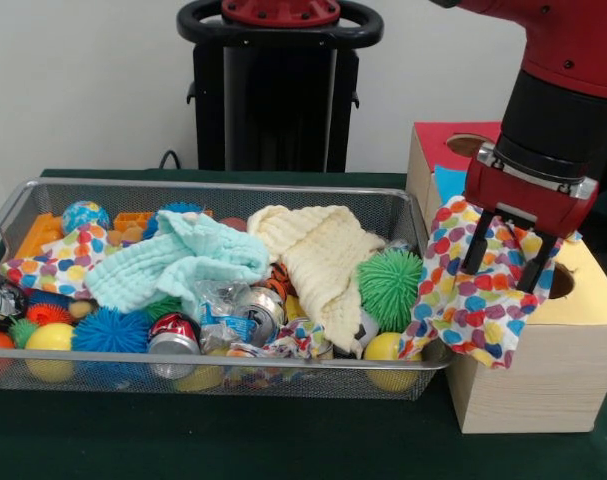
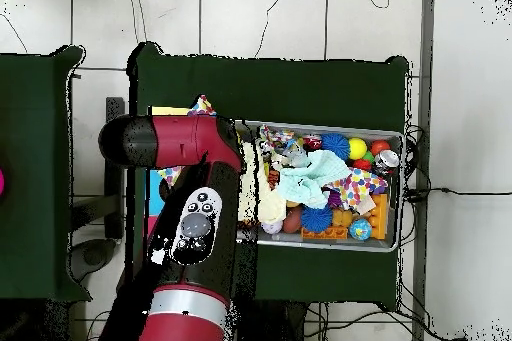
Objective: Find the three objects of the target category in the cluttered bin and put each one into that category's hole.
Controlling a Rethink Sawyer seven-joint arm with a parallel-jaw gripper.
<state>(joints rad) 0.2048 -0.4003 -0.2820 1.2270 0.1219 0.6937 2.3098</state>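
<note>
One spotted cloth (image 1: 475, 290) is at the gripper (image 1: 507, 262), whose jaws stand open, over the wooden box (image 1: 543, 370) at the bin's right end. The cloth hangs down the box's left face and drapes partly over the bin's right rim; it is not yet in a hole. Cloth is judged to be the target category, so this item is taken as mid-delivery, and whether any earlier ones are already inside the box cannot be told.

Along the near edge of the wire-mesh bin (image 1: 43, 190), crushed shiny cans (image 1: 175, 335) are seen, with a blue spiky ball (image 1: 111, 330), smooth yellow balls (image 1: 49, 340) and crinkled plastic wrap. At the right end lies a green spiky rubber ball (image 1: 389, 287).

Across the middle, two soft waffle-textured cloths are piled: a mint one (image 1: 173, 262) and a cream one (image 1: 318, 255), both folded loosely over the clutter. A second spotted cloth (image 1: 53, 265) lies by the left end. These are judged to be still left to move.

At the far edge, orange plastic blocks (image 1: 38, 235) and a patterned ball (image 1: 85, 215) are seen.

On the box, a round hole (image 1: 561, 282) opens in the plain top just beside the gripper; farther back, another hole (image 1: 468, 145) sits in a red panel.
</note>
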